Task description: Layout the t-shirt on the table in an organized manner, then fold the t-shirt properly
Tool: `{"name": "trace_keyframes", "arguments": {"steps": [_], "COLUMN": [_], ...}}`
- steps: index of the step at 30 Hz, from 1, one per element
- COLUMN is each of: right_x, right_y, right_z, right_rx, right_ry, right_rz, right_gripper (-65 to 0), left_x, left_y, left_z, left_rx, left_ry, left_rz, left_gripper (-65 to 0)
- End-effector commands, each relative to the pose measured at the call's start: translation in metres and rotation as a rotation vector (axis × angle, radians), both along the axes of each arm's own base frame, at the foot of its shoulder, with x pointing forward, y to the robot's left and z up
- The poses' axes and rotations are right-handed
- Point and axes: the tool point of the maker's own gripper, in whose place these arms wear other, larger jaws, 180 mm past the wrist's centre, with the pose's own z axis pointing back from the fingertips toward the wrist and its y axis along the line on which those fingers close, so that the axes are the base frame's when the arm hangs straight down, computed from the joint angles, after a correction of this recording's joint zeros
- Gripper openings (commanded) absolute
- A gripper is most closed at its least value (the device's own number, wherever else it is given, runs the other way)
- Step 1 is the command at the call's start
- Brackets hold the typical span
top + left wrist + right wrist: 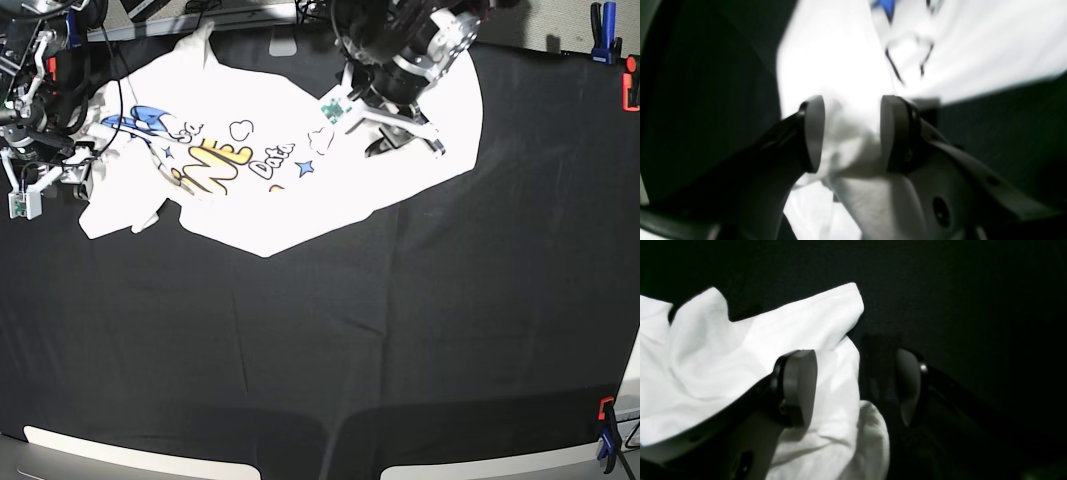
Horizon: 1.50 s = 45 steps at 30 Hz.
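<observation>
The white cotton t-shirt [300, 150] with bright letters lay crumpled on the big black cloth table [350, 340]. The left gripper [851, 133] was part open above the shirt, holding nothing. The right gripper [857, 386] stood part open, with the shirt's edge below it.
</observation>
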Motion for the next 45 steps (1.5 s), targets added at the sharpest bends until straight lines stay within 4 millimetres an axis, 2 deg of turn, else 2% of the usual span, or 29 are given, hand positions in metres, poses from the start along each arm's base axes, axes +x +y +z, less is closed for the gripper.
{"name": "trace_keyframes", "arguments": {"steps": [1, 4, 6, 9, 11, 13, 17, 29, 31, 35, 45], "right_x": [0.009, 0.009, 0.009, 0.009, 0.009, 0.009, 0.009, 0.009, 0.009, 0.009, 0.012], "right_y": [-0.005, -0.005, -0.005, -0.005, -0.005, -0.005, -0.005, -0.005, -0.005, -0.005, 0.000], "right_z": [0.016, 0.016, 0.016, 0.016, 0.016, 0.016, 0.017, 0.017, 0.016, 0.016, 0.019], "right_rx": [-0.021, -0.021, -0.021, -0.021, -0.021, -0.021, -0.020, -0.020, -0.021, -0.020, 0.020], "right_ry": [-0.051, -0.051, -0.051, -0.050, -0.051, -0.051, -0.051, -0.052, -0.051, -0.051, -0.079], "right_rz": [0.007, 0.007, 0.007, 0.007, 0.007, 0.007, 0.007, 0.007, 0.007, 0.007, 0.011], "right_gripper": [-28.8, -28.8, -28.8, -28.8, -28.8, -28.8, -28.8, -28.8, -28.8, -28.8, -28.8], "left_x": [-0.003, -0.027, -0.036, -0.029, -0.018, -0.004, 0.011, 0.019, 0.020, 0.018, 0.020], "left_y": [-0.007, -0.027, -0.035, -0.024, -0.013, 0.000, 0.012, 0.014, 0.011, 0.007, 0.006], "left_z": [0.012, 0.006, -0.003, -0.022, -0.033, -0.036, -0.029, -0.011, -0.004, -0.002, 0.000], "left_rx": [-0.050, -0.130, -0.140, -0.038, 0.022, 0.073, 0.132, 0.117, 0.089, 0.051, 0.046], "left_ry": [-0.015, 0.077, 0.108, 0.076, 0.054, -0.003, -0.098, -0.153, -0.153, -0.132, -0.142], "left_rz": [0.000, -0.062, -0.128, -0.134, -0.096, -0.044, -0.003, 0.037, 0.040, 0.045, 0.042], "left_gripper": [-40.6, -40.6, -40.6, -40.6, -40.6, -40.6, -40.6, -45.0, -48.7, -63.8, -65.0]}}
